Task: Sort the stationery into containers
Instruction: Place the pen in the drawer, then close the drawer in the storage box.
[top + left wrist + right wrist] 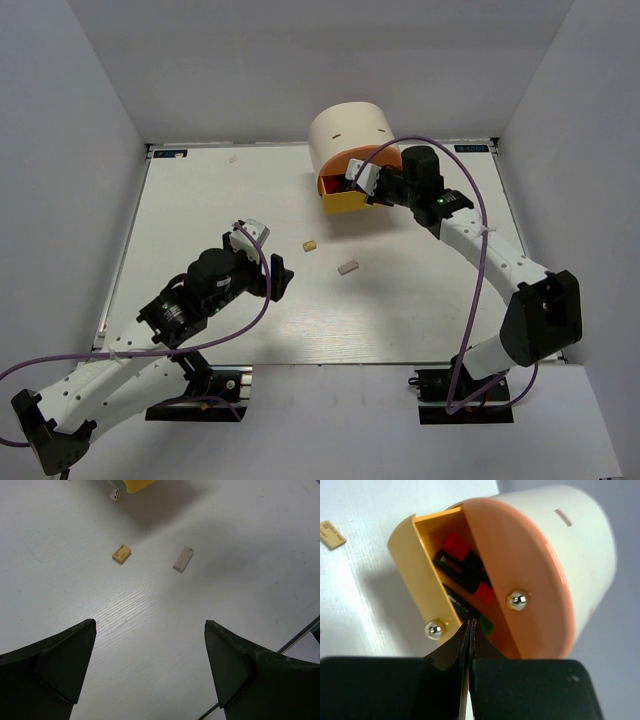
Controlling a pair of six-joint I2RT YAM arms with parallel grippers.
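You have no text here that can be read. The small tan rectangular eraser [121, 553], ahead of the left end effector [150, 625], carries faint print too small to make out. The two dark label strips [170, 153] at the far corners of the white counter [240, 330] are blurred.

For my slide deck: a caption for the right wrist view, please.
Shut right hand at the open yellow drawer, black highlighters inside, beneath the salmon drawer.

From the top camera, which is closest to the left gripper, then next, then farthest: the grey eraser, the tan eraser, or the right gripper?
1. Tan eraser, just ahead of the left gripper.
2. Grey eraser, further off to the right.
3. Right gripper, far back at the yellow drawer.
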